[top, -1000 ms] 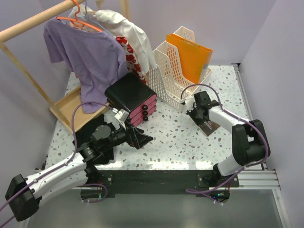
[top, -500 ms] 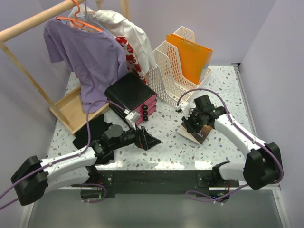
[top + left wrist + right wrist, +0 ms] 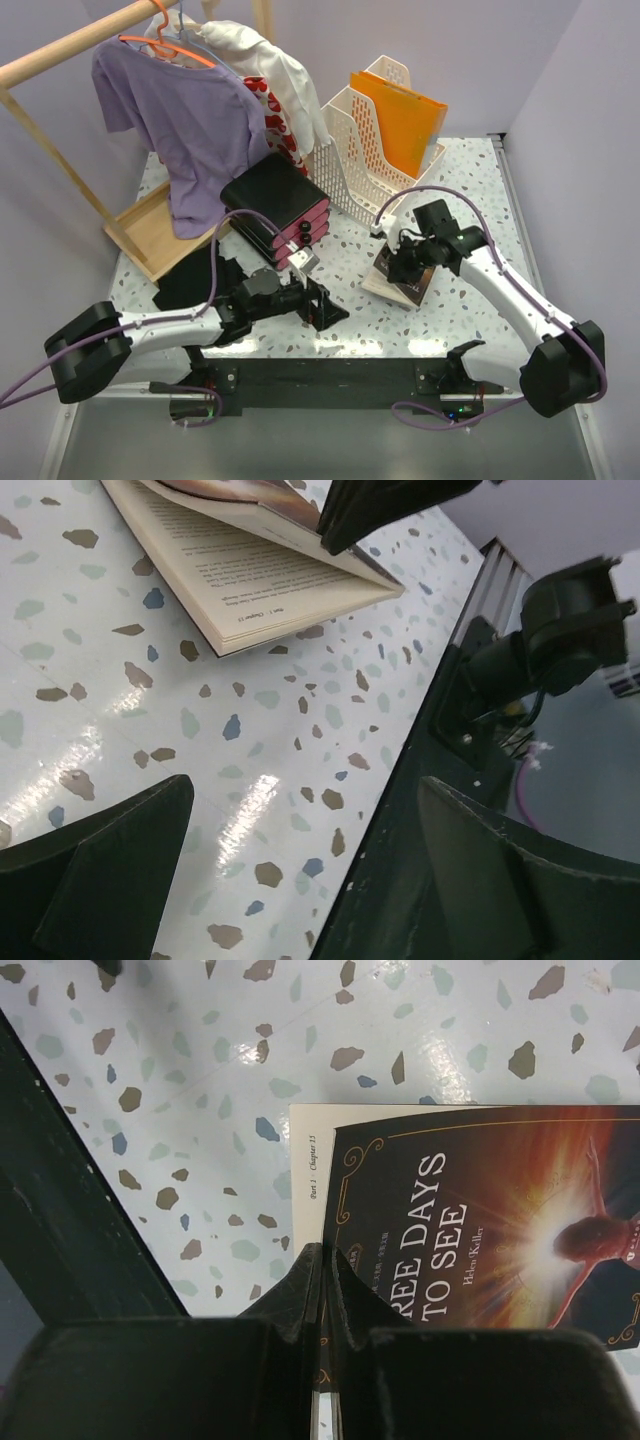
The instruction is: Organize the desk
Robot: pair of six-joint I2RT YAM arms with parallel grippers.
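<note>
**Above the speckled desk (image 3: 440, 325), a book cover pinched**

We are watching the right gripper (image 3: 322, 1260) clamping tight on the edge of the dark front cover of the book (image 3: 480, 1200). It is holding that cover up off the printed pages, while the rest of the book is hanging above the desk, right of centre.

The left gripper (image 3: 330, 310) is hanging spread wide and empty, low over the desk's near edge, just left of the book. Behind it we are seeing a black drawer box (image 3: 275, 205) and a black cloth (image 3: 190, 275).

Further back, a white file rack (image 3: 355, 160) is holding an orange folder (image 3: 400, 125), and a purple shirt (image 3: 190, 130) is hanging over a wooden rack base (image 3: 140, 235).

Against a second ago, the book is hanging further left, and the left arm is reaching further right.
</note>
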